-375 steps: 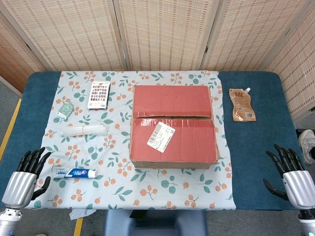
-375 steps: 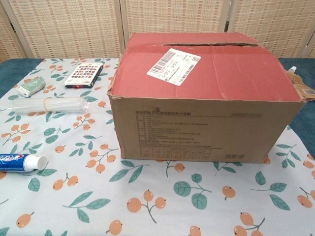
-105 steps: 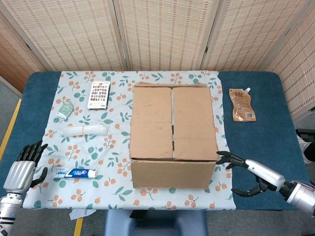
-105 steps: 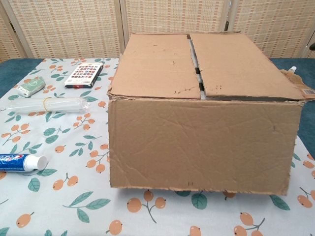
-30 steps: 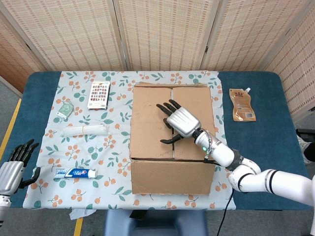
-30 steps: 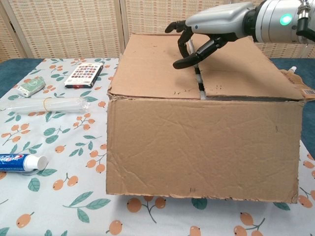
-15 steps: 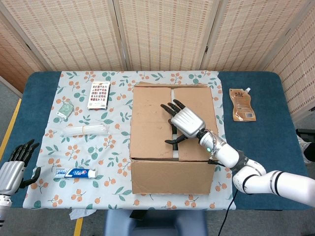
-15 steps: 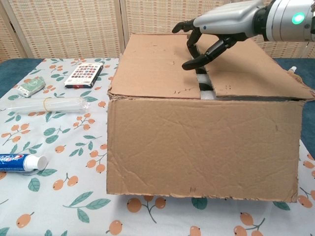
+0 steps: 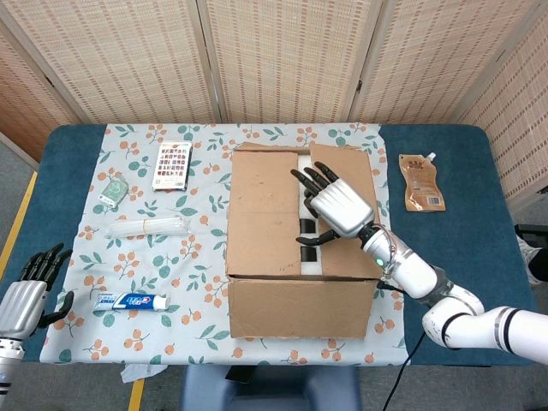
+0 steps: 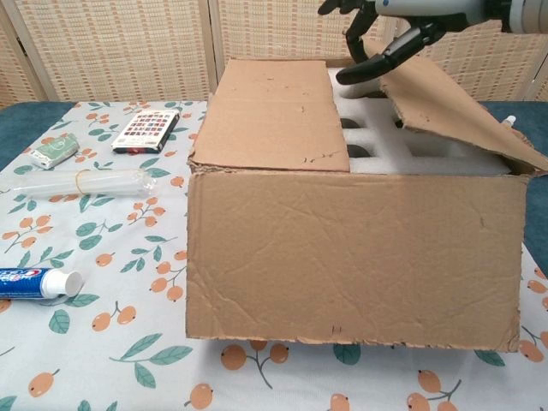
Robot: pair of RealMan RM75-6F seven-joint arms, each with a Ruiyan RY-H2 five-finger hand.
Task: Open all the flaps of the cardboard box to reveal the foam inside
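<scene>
White foam (image 10: 377,145) under a half-raised right flap (image 10: 445,107), right hand (image 9: 341,208) fingers (image 10: 377,64) hooked on its edge.

The toothpaste tube (image 10: 34,282) carries blue-and-red brand lettering, too cropped and small to read with certainty; the brown pouch (image 9: 421,181) and the patterned packet (image 9: 173,164) bear print too small to make out.

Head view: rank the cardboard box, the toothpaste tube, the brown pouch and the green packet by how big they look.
1. cardboard box, by far the largest.
2. brown pouch.
3. toothpaste tube: longer than the pouch, but narrower.
4. green packet, the smallest.
</scene>
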